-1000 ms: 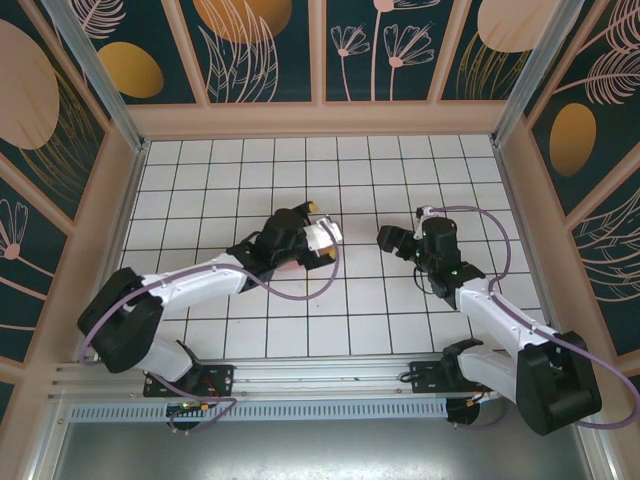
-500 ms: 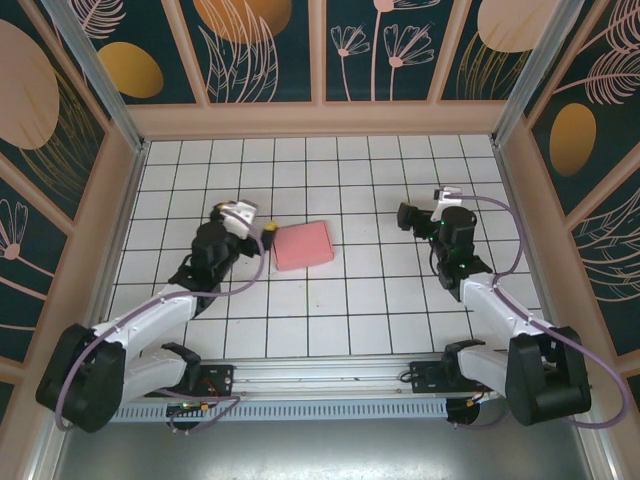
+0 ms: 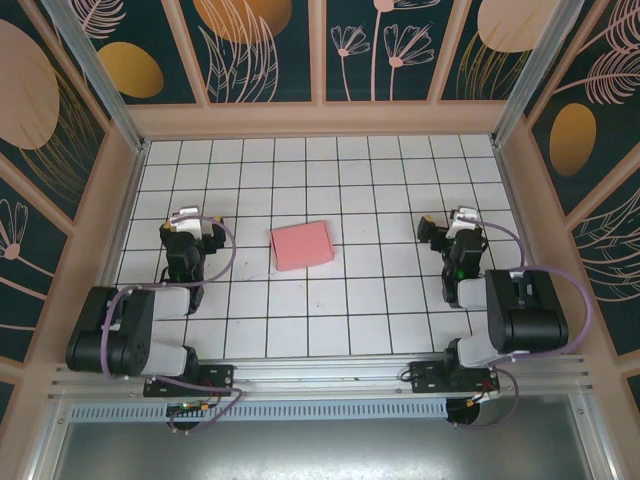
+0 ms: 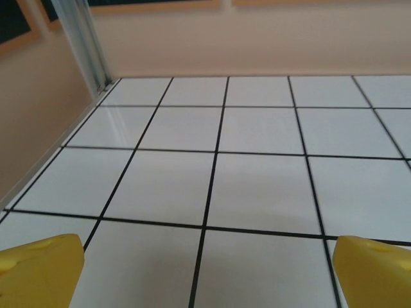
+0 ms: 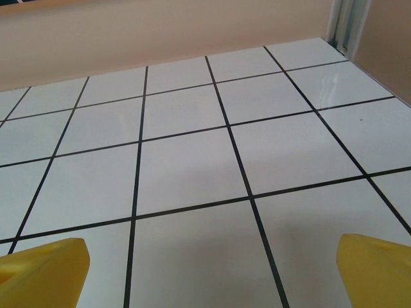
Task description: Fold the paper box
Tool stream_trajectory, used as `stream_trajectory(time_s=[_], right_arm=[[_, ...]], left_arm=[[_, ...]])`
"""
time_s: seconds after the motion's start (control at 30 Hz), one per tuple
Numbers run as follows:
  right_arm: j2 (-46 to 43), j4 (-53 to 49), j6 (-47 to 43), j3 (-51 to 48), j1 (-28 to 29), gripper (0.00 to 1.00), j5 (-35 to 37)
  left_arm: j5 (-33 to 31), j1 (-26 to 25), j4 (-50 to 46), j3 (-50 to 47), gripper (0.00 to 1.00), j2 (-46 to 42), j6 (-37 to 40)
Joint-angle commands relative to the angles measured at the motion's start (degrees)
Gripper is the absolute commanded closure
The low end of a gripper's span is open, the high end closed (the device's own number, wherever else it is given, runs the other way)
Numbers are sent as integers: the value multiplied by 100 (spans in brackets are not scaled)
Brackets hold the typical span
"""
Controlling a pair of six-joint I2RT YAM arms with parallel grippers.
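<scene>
Card, salmon-pink and matte, forms the paper box (image 3: 301, 245), a small flat rectangle lying slightly askew on the glossy white-tiled table (image 3: 380, 180) with black grout lines. Beige walls (image 3: 320, 120) ring the table beneath dark floral panels (image 3: 265, 50). Left of the box and well apart, the left gripper (image 3: 190, 222) sits above its tucked arm, yellow fingertips (image 4: 38, 269) spread wide and empty. Right of the box, the right gripper (image 3: 447, 224) likewise stands wide, holding nothing.

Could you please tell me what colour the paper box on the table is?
Plain salmon pink. The paper box shows best in the top external view.
</scene>
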Motion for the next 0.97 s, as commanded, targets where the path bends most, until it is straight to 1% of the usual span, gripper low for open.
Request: stream_trajectory(time_s=[0.0, 0.03, 0.07, 0.17, 0.3, 0.43, 0.93], right_arm=[[269, 1323, -71, -180, -103, 1, -135], [400, 1626, -60, -238, -124, 1, -134], [333, 1378, -30, -192, -137, 1, -137], [330, 1348, 3, -173, -188, 1, -138], [344, 1368, 3, -175, -192, 1, -142], [349, 1385, 3, -175, -190, 1, -134], [347, 1383, 3, -177, -192, 1, -133]], left_arm=[[366, 391, 1480, -185, 1, 376, -394], [454, 454, 1775, -284, 1, 523, -468], [485, 458, 1895, -344, 1, 506, -456], [456, 454, 1662, -241, 1, 502, -422], [455, 450, 1711, -265, 1, 509, -415], [873, 449, 1528, -167, 1, 509, -270], [864, 449, 1524, -168, 1, 514, -268]])
